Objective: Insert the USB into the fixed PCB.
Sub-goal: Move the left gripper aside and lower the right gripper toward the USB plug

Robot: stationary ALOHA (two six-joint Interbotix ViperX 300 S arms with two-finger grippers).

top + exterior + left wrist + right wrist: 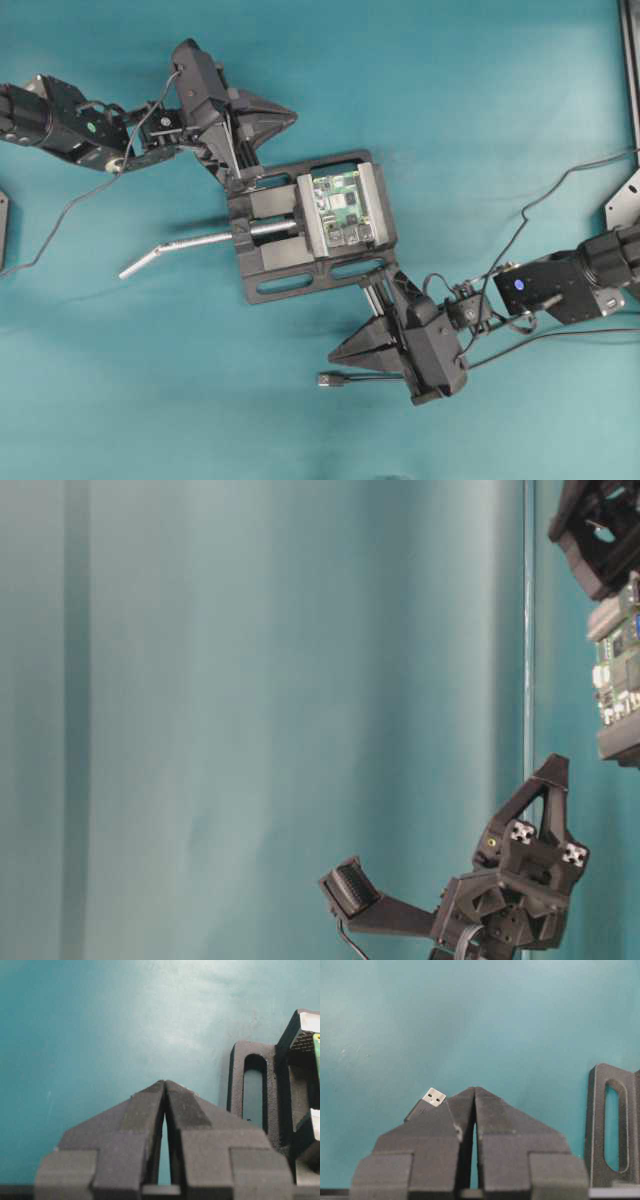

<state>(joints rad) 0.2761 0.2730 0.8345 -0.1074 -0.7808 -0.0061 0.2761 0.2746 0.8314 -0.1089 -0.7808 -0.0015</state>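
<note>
Fingers of both grippers, left [285, 115] and right [340, 352], are pressed together (holding nothing), USB [330, 380] lying loose on the surface near the right gripper, fixed PCB [338, 205] clamped in vise [290, 270] for insertion.

left arm: enters from upper left | left gripper [285, 112]: fingertips pressed together, holding nothing | right arm: enters from right | right gripper [340, 352]: fingertips pressed together, holding nothing

usb [330, 380] below pcb [338, 205] in vise [270, 255]
</note>
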